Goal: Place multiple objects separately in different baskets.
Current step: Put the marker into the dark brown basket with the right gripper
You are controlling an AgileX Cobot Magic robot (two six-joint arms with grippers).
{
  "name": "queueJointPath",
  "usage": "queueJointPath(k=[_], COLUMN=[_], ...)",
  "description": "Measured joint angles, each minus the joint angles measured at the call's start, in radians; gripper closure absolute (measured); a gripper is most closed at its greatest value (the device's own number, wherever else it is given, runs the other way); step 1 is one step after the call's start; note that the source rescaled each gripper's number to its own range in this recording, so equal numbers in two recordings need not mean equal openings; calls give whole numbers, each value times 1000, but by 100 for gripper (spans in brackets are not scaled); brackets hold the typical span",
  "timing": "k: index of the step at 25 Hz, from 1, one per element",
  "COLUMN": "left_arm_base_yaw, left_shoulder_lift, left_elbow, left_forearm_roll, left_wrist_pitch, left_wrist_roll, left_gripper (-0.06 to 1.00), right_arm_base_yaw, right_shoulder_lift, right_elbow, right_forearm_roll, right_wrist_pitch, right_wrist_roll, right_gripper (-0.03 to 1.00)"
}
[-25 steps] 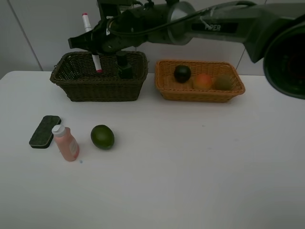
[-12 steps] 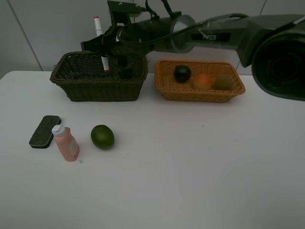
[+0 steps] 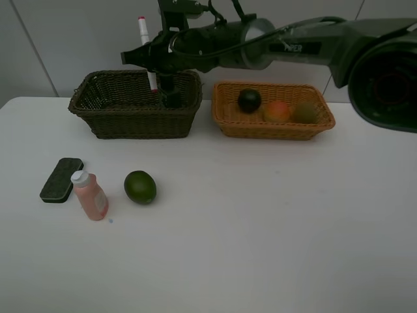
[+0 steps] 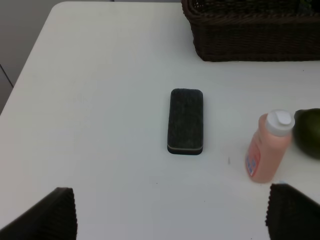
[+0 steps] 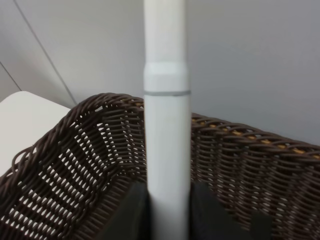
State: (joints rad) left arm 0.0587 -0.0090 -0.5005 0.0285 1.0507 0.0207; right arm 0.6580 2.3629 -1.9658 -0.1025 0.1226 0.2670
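On the white table (image 3: 260, 228), the dark brown wicker basket (image 3: 124, 120) sits far left and the orange-tan wicker basket (image 3: 273, 127) far right. The right gripper (image 3: 154, 62) is clenched on the white pink-tipped marker (image 3: 143, 32), held upright over the dark basket. The left gripper (image 4: 175, 215) hangs released short of the dark green eraser block (image 4: 186, 121). The marker looks light, stiff and smooth, so probably slippery. Mid-barrel seems the safest hold.
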Motion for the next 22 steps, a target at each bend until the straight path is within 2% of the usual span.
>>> queueJointPath(k=[22], left_arm_base_yaw=[0], left_shoulder_lift=[0], left_elbow=[0], left_forearm_roll=[0], left_wrist_pitch=[0], left_wrist_roll=[0], left_gripper=[-6], right_arm_base_yaw=[0], right_shoulder_lift=[35], right_elbow=[0], right_forearm_roll=[17], right_wrist_pitch=[-23], right_wrist_roll=[0], right_gripper=[97])
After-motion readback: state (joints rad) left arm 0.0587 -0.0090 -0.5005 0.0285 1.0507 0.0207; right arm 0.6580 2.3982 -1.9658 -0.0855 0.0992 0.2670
